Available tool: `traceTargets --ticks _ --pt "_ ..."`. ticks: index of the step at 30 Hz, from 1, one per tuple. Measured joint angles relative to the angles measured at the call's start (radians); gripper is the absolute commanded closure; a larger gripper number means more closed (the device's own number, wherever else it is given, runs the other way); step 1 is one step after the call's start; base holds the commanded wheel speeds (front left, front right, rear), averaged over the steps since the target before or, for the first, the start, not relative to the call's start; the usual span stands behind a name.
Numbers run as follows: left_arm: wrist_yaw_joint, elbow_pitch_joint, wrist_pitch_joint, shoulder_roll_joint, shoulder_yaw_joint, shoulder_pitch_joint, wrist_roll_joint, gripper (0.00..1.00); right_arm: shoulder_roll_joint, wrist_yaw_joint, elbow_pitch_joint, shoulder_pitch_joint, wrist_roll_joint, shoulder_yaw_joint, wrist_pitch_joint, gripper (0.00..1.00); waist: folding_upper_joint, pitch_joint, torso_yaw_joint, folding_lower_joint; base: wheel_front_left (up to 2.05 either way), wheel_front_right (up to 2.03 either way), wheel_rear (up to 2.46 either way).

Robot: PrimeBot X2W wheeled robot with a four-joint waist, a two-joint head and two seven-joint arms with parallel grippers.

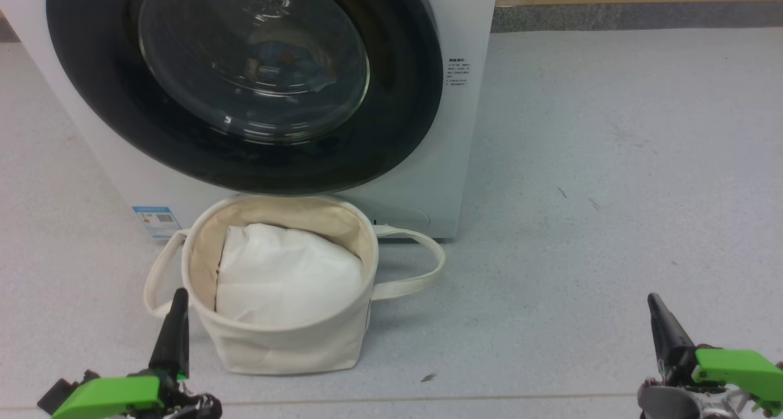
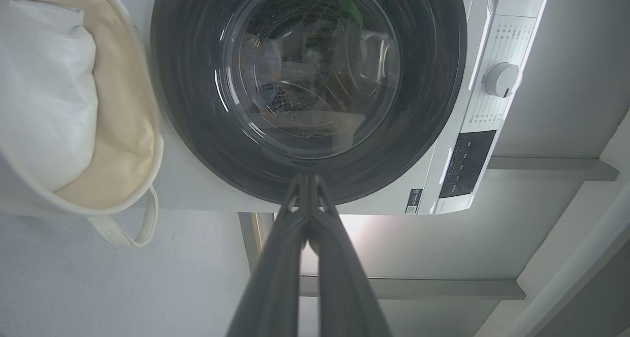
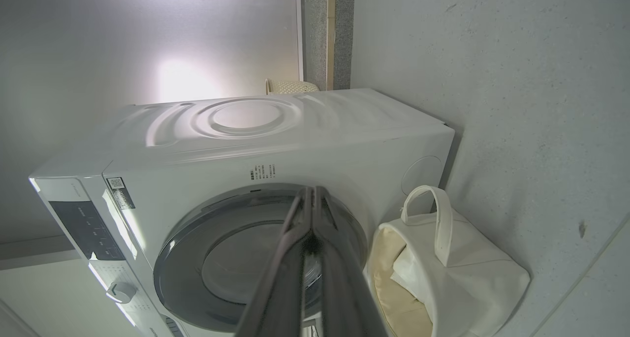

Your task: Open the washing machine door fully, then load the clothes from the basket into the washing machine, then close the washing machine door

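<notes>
1. From where I stand, the washing machine door point(image 1: 244, 82) lies flat against the white washing machine point(image 1: 456, 162) at the far side of the floor. I cannot tell whether its latch has caught.
2. The basket point(image 1: 281, 345) stands just in front, below the door's lower rim. Plain white padding point(image 1: 287, 278) shows inside, with no printed garments on top.
3. A smudge of blue and orange behind the glass is probably the clothes point(image 1: 278, 58) (too dim to be sure). I'd judge loading done and closing the door the step in hand.
4. The left gripper point(image 1: 177, 306) is near the basket's left handle, and the right gripper point(image 1: 657, 312) is well off to the right. Both have their jaws pressed together, holding nothing.
5. To finish well, press on the black rim rather than the glass bowl. Steer clear of the basket and push until the door sits flush all round.
</notes>
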Motion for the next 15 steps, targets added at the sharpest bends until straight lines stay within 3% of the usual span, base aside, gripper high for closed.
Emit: traceTargets --ticks 15 --pt "0.0 -0.004 0.001 -0.006 0.001 0.0 -0.013 1.0 0.002 0.0 -0.002 -0.016 0.018 -0.007 0.001 1.0 0.0 0.0 -0.001 0.0 0.0 0.0 0.0"
